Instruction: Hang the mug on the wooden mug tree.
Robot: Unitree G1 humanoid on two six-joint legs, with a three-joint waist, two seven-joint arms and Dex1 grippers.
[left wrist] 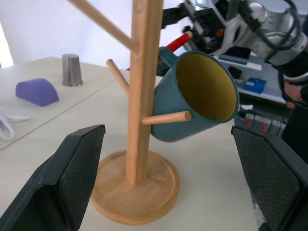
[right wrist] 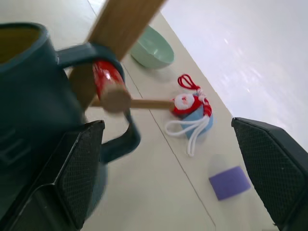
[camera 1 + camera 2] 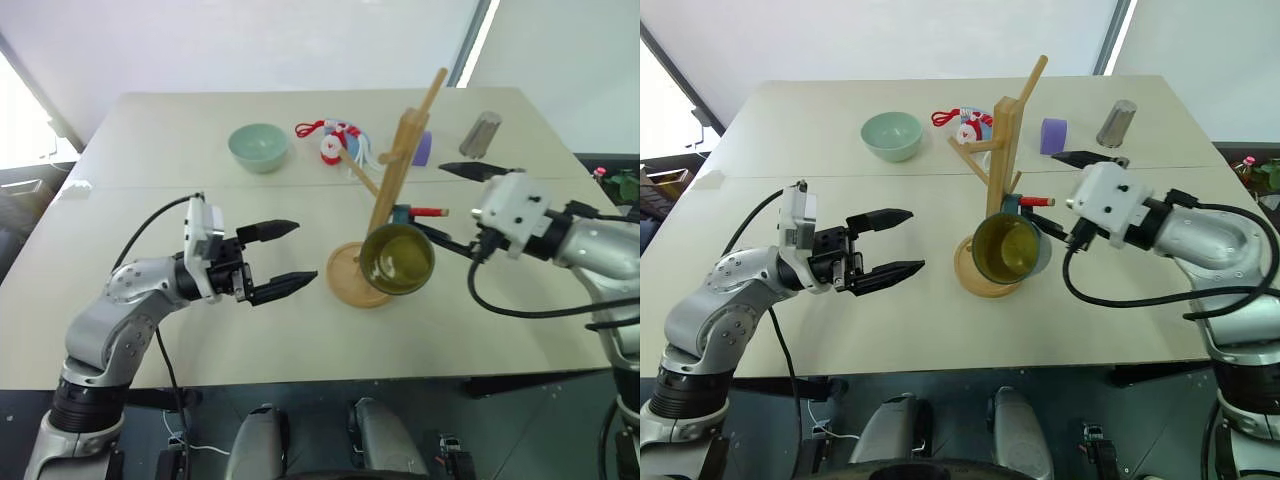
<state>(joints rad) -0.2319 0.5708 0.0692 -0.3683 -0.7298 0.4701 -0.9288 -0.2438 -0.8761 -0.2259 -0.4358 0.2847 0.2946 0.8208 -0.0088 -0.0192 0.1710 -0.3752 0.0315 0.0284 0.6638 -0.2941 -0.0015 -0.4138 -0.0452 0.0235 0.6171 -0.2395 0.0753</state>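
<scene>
One relation is deciding my next move: the mug [image 3: 396,259] is hanging just ahead of my right gripper [image 3: 462,207], toward my left, with its loop handle threaded over the red-tipped peg [image 2: 109,83] of the wooden mug tree [image 3: 392,180]. I am seeing that gripper's jaws spread wide and grasping nothing, one finger passing above the peg and the other reaching in beside the mug, so the mug looks to be carried by the peg alone. Its yellow mouth is tilting out toward me and its long axis is slanting downward away from the post, body hanging over the round base [image 3: 352,276]. I am judging that the right hand should back straight out along its own fingers, away from the handle, since any sideways drift could knock the mug or the peg. My left gripper [image 3: 282,258] is sitting open and empty too, well off to the left of the tree, fingers aimed at the post. The right hand is clearly the nearer of the two.
</scene>
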